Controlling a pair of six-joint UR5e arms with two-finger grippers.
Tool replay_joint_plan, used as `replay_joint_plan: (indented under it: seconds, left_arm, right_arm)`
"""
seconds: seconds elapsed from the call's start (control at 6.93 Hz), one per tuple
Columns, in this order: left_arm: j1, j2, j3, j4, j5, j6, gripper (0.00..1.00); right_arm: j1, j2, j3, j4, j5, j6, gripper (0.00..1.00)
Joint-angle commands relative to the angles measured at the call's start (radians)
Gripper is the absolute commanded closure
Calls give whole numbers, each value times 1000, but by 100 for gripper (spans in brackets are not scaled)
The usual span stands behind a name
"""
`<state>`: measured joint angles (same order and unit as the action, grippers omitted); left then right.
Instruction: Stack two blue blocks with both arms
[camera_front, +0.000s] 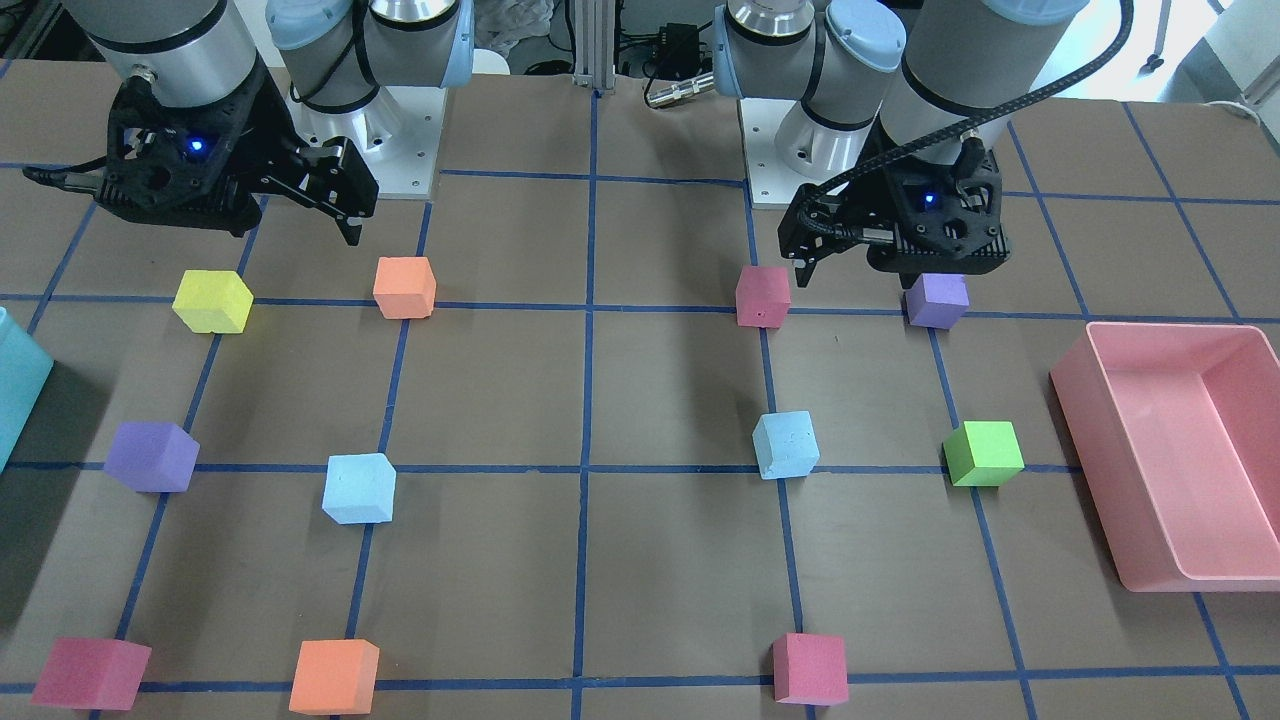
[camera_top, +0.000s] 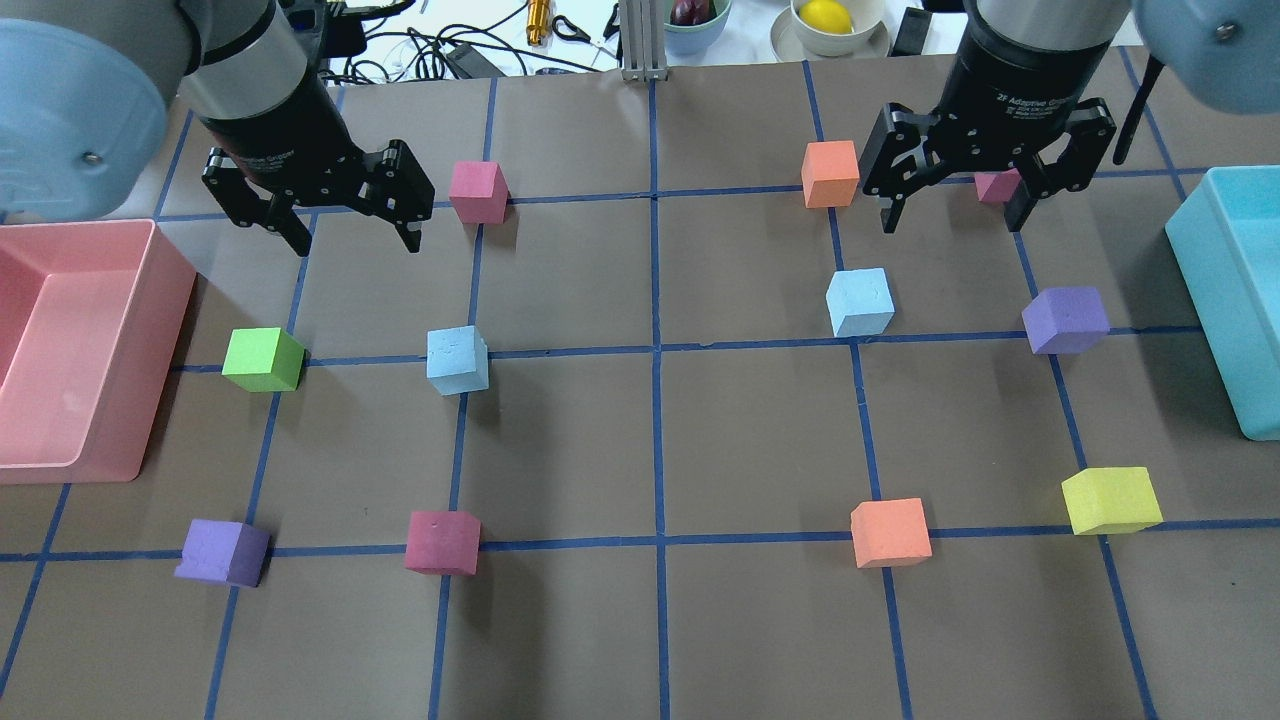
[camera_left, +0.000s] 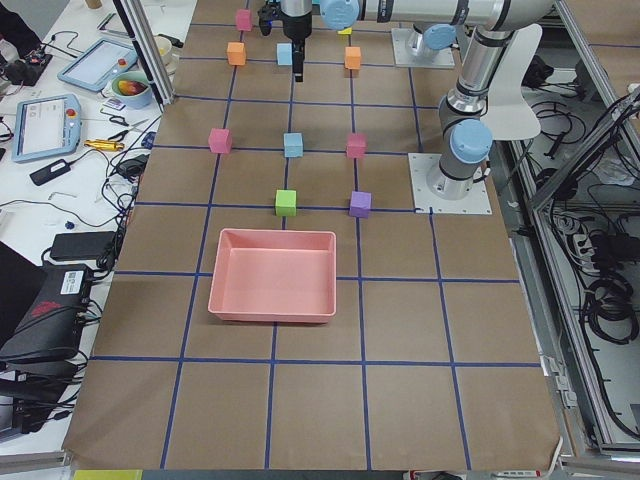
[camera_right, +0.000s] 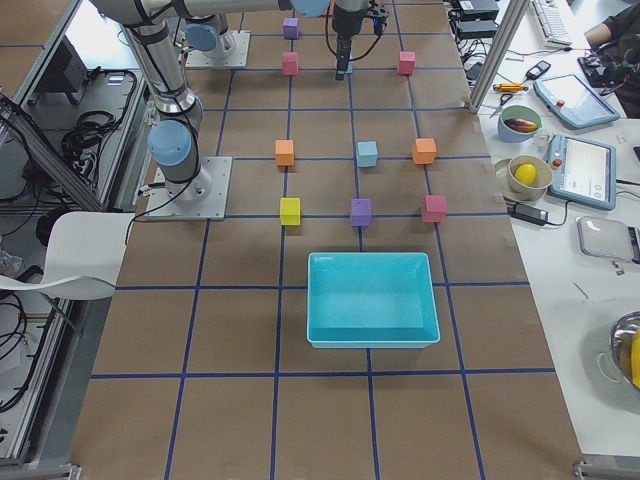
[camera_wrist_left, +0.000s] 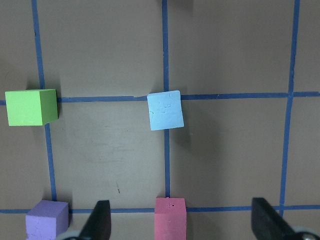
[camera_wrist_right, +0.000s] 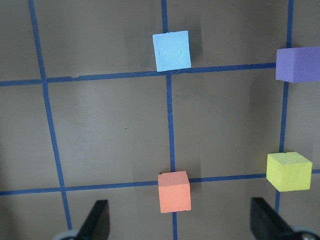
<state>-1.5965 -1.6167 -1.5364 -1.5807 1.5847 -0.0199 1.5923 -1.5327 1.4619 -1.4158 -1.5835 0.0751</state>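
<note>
Two pale blue blocks lie apart on the brown table. One (camera_top: 458, 360) is on my left side and shows in the left wrist view (camera_wrist_left: 165, 110). The other (camera_top: 860, 302) is on my right side and shows in the right wrist view (camera_wrist_right: 172, 51). My left gripper (camera_top: 356, 246) is open and empty, held high above the table, away from its block. My right gripper (camera_top: 953, 224) is open and empty too, high above the table away from its block. Both blocks also show in the front view (camera_front: 785, 445) (camera_front: 359, 488).
A pink bin (camera_top: 160, 330) stands at the left edge and a teal bin (camera_top: 1215, 290) at the right. Green (camera_top: 263, 359), purple (camera_top: 1066, 320), orange (camera_top: 830, 173), pink (camera_top: 478, 191) and yellow (camera_top: 1110, 500) cubes are spread over the blue grid lines.
</note>
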Motion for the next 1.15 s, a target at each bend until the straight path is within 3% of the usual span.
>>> replay_joint_plan:
  seconds: [0.0,0.72,0.87,1.01]
  left_arm:
    - [1,1,-1,1,0,0,0]
    - [1,1,2,1,-2,0,0]
    - [1,1,4,1,-2,0,0]
    - [1,1,7,1,-2,0,0]
  right_arm:
    - [0,0,0,0,0,-5,0]
    - [-2,2,0,0,0,-8,0]
    - [-6,15,0,-5,-9,-6,0]
    - [-12,90,0,-81,-13,-6,0]
